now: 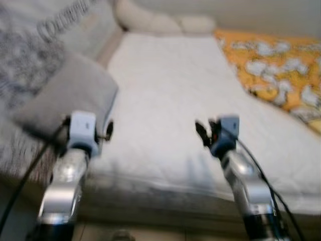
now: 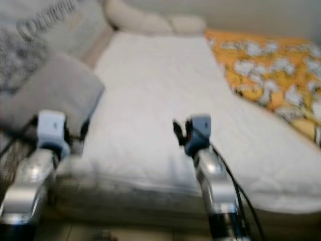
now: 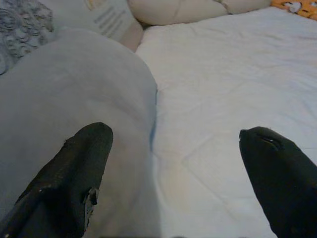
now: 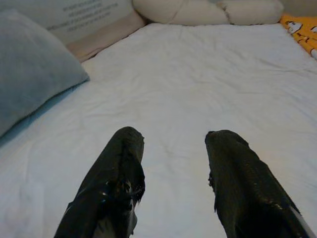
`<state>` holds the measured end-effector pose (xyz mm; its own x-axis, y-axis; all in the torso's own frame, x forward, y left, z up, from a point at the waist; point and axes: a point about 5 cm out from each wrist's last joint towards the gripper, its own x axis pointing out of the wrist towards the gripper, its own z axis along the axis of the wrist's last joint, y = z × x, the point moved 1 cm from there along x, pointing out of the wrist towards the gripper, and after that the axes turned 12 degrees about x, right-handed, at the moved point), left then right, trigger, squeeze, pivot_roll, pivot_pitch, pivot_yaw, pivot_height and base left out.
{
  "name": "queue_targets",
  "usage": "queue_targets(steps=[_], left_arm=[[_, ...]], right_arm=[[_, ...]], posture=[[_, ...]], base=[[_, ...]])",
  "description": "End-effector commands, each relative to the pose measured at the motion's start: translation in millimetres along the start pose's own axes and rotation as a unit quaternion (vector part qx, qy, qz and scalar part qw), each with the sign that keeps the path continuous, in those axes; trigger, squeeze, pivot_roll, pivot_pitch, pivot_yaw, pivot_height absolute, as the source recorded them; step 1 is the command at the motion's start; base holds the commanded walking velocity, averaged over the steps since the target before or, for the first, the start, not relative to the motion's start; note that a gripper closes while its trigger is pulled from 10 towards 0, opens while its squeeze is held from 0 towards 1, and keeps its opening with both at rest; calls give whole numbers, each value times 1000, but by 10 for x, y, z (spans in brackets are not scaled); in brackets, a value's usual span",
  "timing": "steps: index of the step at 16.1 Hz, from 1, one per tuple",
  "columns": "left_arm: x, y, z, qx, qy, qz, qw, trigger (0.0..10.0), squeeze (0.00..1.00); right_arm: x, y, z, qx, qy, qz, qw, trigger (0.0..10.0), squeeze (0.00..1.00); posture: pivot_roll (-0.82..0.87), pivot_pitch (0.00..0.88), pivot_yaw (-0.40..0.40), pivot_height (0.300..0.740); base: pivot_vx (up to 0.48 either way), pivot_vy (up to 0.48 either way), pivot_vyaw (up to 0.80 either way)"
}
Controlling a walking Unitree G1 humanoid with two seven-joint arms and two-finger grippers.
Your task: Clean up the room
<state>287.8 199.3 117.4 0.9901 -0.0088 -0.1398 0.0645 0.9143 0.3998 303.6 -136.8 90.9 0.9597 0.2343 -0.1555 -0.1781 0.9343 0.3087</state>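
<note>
A bed with a white quilted cover lies before me. A grey pillow rests on its near left corner. My left gripper is open right at that pillow, one finger over the grey fabric and the other over the white cover. My right gripper is open too, well up over the cover near the bed's front edge, with nothing between its fingers. An orange blanket with white patterns lies along the right side of the bed.
Cream pillows sit at the far end of the bed. A grey patterned cushion and a light one with lettering lean along the left side. Floor shows below the bed's front edge. The eye views are blurred.
</note>
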Motion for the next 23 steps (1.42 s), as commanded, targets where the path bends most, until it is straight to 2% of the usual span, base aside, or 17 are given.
queue_targets(steps=[1, 6, 17, 21, 23], left_arm=[[13, 32, 25, 6, -2, 7, 1000, 10000, 1000], [18, 17, 11, 6, 0, 6, 1000, 10000, 1000], [34, 4, 21, 5, -2, 6, 1000, 10000, 1000], [34, -2, 20, 5, -2, 5, 1000, 10000, 1000], [35, -4, 20, 5, -2, 4, 1000, 10000, 1000]], right_arm=[[15, -20, 43, -2, -6, -5, 1000, 10000, 0], [21, -114, 12, -2, 2, -31, 1000, 10000, 0], [33, -121, -10, -13, 11, -28, 999, 10000, 0], [27, -145, -32, -17, 16, -35, 999, 10000, 0], [24, -163, -43, -11, 18, -43, 999, 10000, 0]], posture=[[-22, 0, -12, 740], [-15, 0, -18, 740], [-14, 0, -17, 740], [-12, 0, -18, 740], [-13, 0, -16, 740]], base=[[0, -412, 0], [0, -424, 0], [0, -476, 0], [0, -480, 800], [0, -480, 0]])
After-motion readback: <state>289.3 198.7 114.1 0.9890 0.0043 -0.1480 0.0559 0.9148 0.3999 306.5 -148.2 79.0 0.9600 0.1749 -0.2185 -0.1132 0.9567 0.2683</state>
